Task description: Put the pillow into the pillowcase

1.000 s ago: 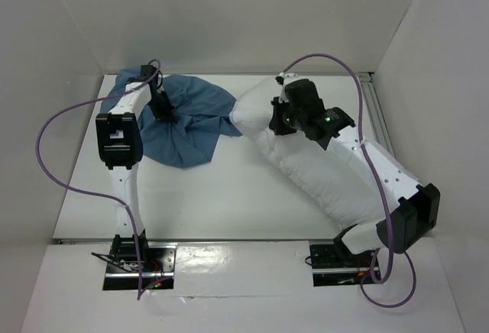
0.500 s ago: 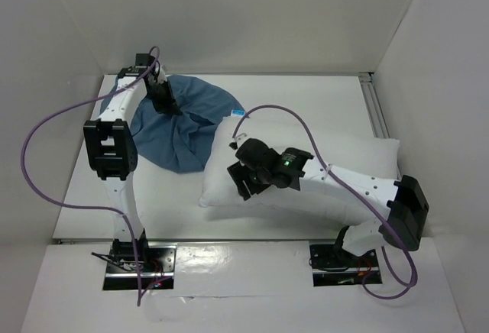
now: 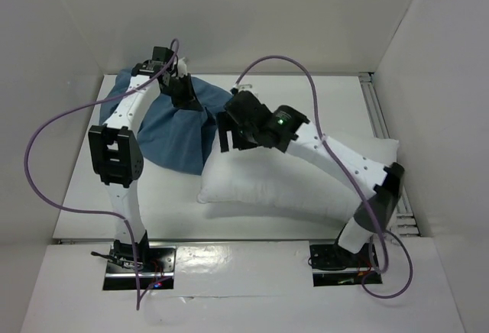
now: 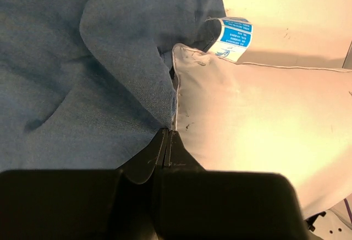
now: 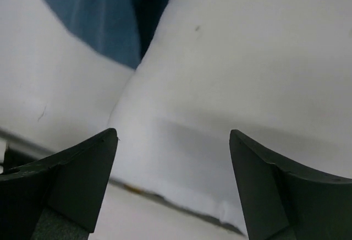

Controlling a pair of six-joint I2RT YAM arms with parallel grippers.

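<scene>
The white pillow [image 3: 298,188] lies flat across the front middle of the table, its left corner against the blue pillowcase [image 3: 170,136]. My left gripper [image 3: 187,95] is shut on a pinched fold of the pillowcase and holds it up at the back left. In the left wrist view the left gripper [image 4: 166,134] sits where the blue cloth [image 4: 82,75] meets the pillow corner [image 4: 247,119], near a blue tag [image 4: 234,33]. My right gripper [image 3: 228,135] hovers open over the pillow's left end. Its wrist view shows the right gripper [image 5: 173,135] with spread jaws, nothing between them, and pillow [image 5: 247,58] below.
White walls close in the table [image 3: 153,195] at the back and on both sides. A metal rail [image 3: 378,111] runs along the right edge. Purple cables [image 3: 34,150] loop off both arms. The arm bases [image 3: 137,260] stand at the near edge.
My right gripper opened and let go of the pillow, which dropped and swung round to lie flat across the front. The right arm then moved back and left. My left gripper shifted right with the cloth.
</scene>
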